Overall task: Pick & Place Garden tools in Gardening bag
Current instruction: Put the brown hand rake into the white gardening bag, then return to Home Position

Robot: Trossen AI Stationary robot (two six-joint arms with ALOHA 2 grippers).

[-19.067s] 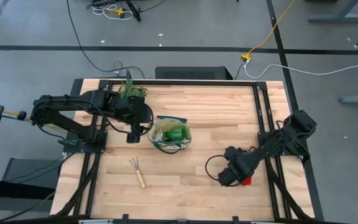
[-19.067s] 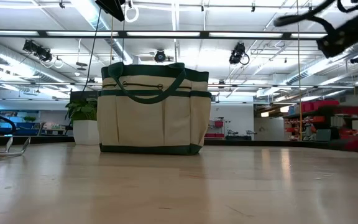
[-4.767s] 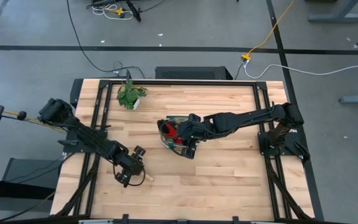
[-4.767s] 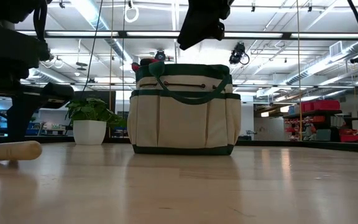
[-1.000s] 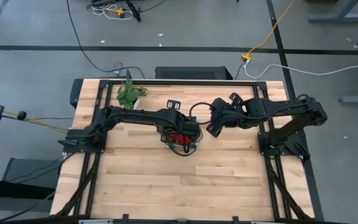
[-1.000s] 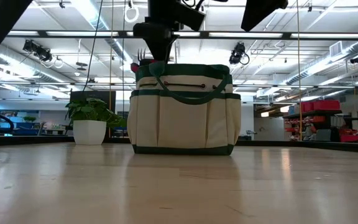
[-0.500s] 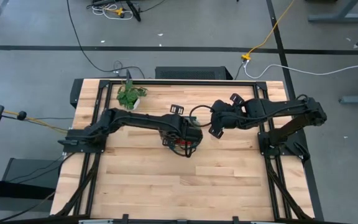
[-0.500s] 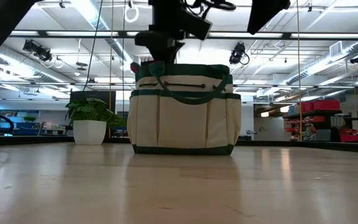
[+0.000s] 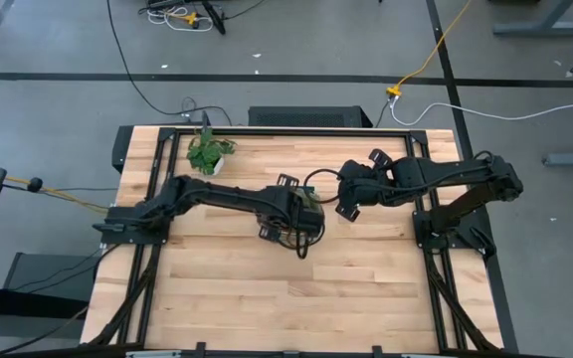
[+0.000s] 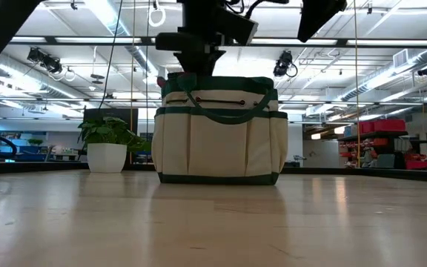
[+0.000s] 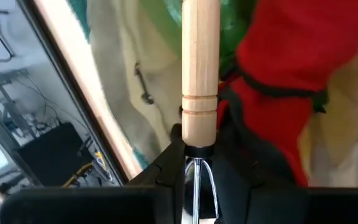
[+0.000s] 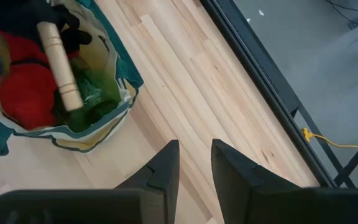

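Observation:
The cream gardening bag with green trim stands mid-table, mostly hidden under my left arm in the high view. My left gripper hangs over the bag's mouth, shut on the wooden-handled hand rake. A red glove and a bright green item lie inside the bag. My right gripper hovers to the right of the bag, above the table, open with nothing between its fingers. My left gripper pinches the rake's metal neck, just behind the wooden handle, between its two fingers. The fingers come from above, pointing down into the bag, and the handle runs on in line with them. The handle's free end reaches down among the glove and the green item.
A small potted plant stands at the table's far left. Black rails run along the table's sides. Bare wood lies all around the bag, widest toward the near edge.
My left gripper has sunk toward the bag's mouth and shifted a little toward the table's near right. The rake has gone down with it; its tines no longer show above the bag's rim in the low view.

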